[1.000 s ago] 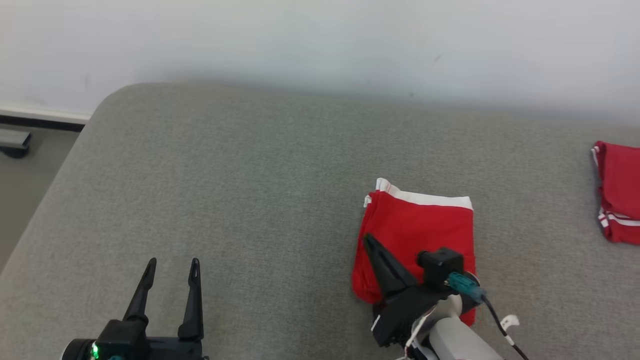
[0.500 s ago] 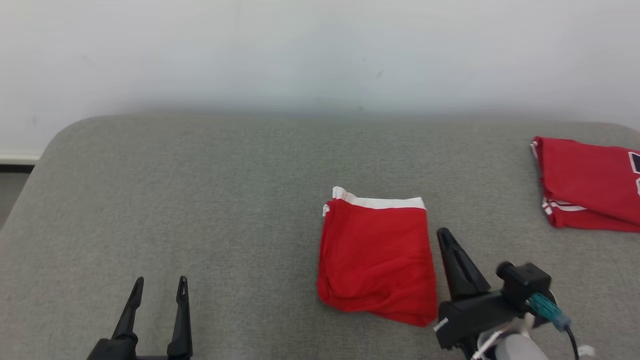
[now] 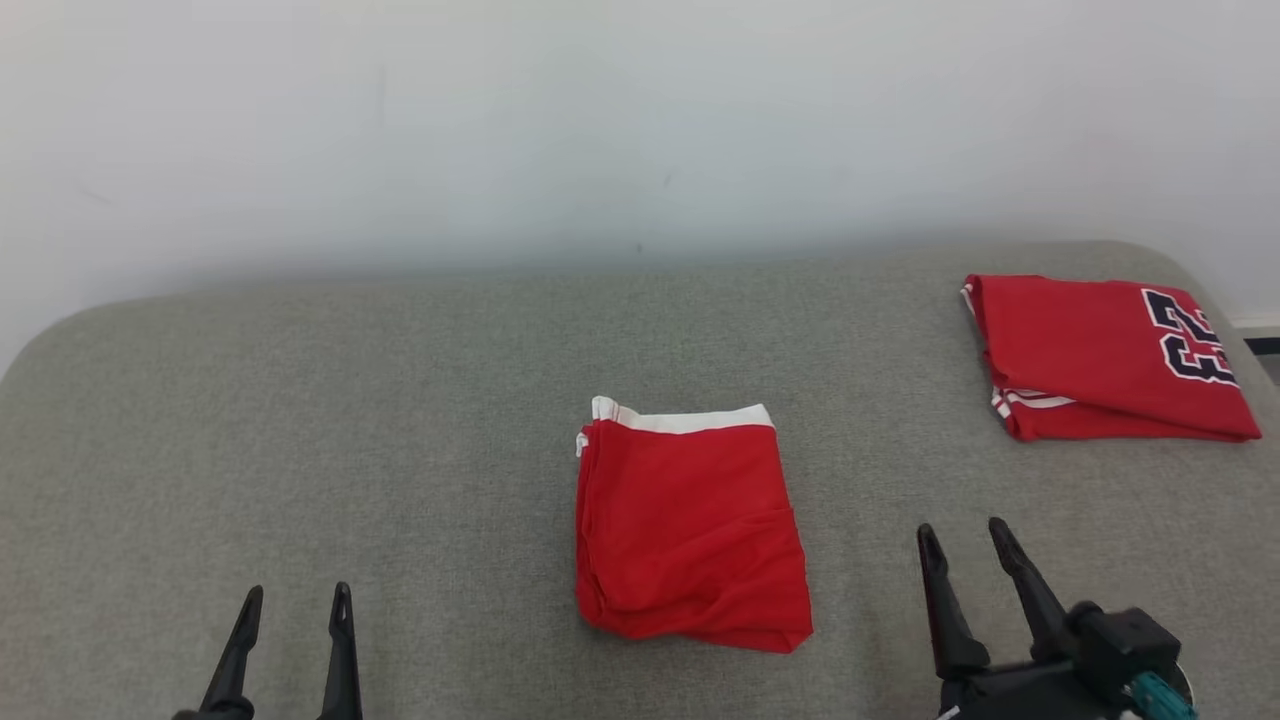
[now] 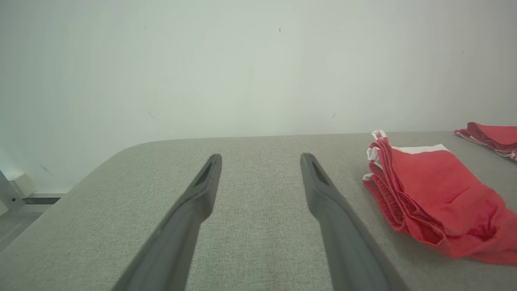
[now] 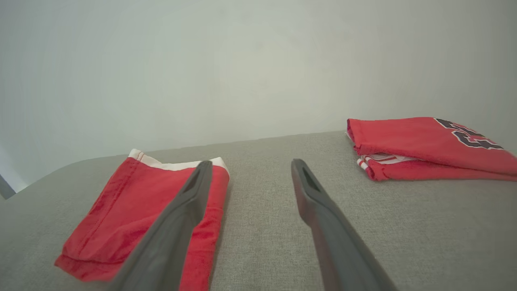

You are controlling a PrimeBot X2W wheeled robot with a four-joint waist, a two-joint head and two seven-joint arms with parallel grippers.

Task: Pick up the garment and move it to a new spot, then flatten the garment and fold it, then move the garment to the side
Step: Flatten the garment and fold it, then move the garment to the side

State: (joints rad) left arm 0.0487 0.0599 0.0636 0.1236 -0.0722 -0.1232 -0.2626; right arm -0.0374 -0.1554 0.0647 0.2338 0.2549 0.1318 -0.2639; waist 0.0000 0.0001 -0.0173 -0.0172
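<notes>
A grey woven cushion [image 3: 400,450] with rounded far corners spreads across the head view, backed by a plain pale wall [image 3: 640,120]; a strip of skirting [image 3: 1258,322] shows past its far right corner. The garment [image 3: 690,530] – red, folded to a rough rectangle, with a white band [image 3: 690,418] along its far edge – lies flat near the middle of the cushion, a little to the right of centre. A second red piece, a folded jersey [image 3: 1090,350] with dark numerals, lies well apart from it at the far right corner. The garment sits between the two grippers and slightly beyond their tips, touching neither. The left gripper [image 3: 299,590] is at the lower left, well apart from the garment's left edge; the right gripper [image 3: 961,527] is at the lower right, near the garment's right edge, with bare cushion between them. In the left wrist view the garment [image 4: 436,202] lies off to the right of the left gripper [image 4: 260,157], its layered edges facing the camera, with the jersey [image 4: 492,137] beyond. In the right wrist view the right gripper [image 5: 251,163] points between the two pieces: its left finger crosses in front of the garment's [image 5: 141,210] right edge, and the jersey [image 5: 424,145] lies ahead to the right. Both grippers are held well above the near part of the cushion, fingers pointing toward the wall – each pair spread apart and holding nothing.
</notes>
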